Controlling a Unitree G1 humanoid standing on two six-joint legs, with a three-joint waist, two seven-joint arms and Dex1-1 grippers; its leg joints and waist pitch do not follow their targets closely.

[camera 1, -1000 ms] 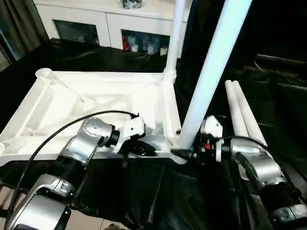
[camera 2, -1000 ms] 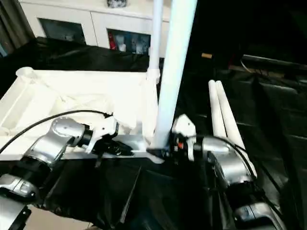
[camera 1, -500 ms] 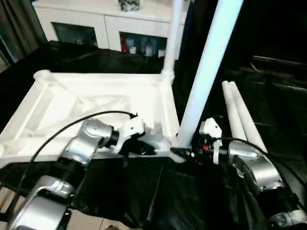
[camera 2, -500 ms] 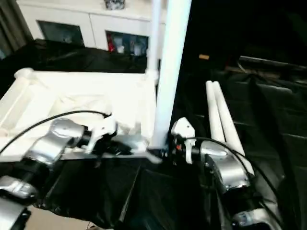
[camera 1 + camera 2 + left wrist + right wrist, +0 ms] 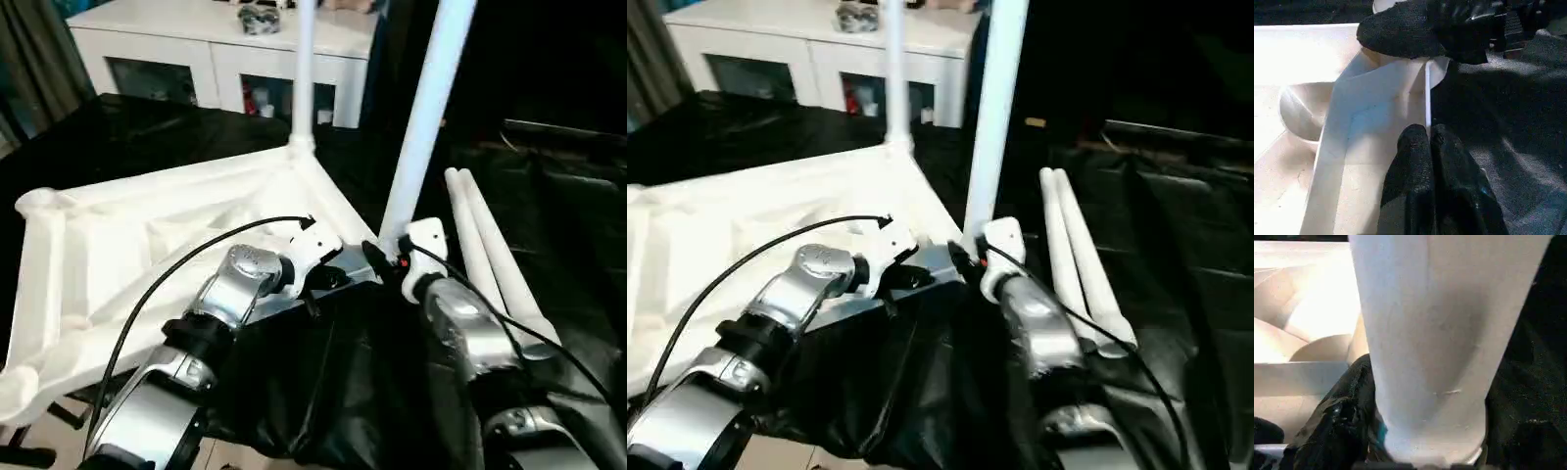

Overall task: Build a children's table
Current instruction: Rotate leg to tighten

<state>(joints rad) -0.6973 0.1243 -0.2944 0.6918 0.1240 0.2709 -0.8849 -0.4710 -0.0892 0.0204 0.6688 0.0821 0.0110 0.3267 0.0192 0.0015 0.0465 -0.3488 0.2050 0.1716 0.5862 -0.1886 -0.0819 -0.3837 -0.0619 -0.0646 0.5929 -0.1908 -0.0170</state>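
Right wrist view: leg, stiff, light, slick, clamped low in right hand; left hand shut beside tabletop rim.

Left tool pinched closed; right tool spread, both forearms converging.
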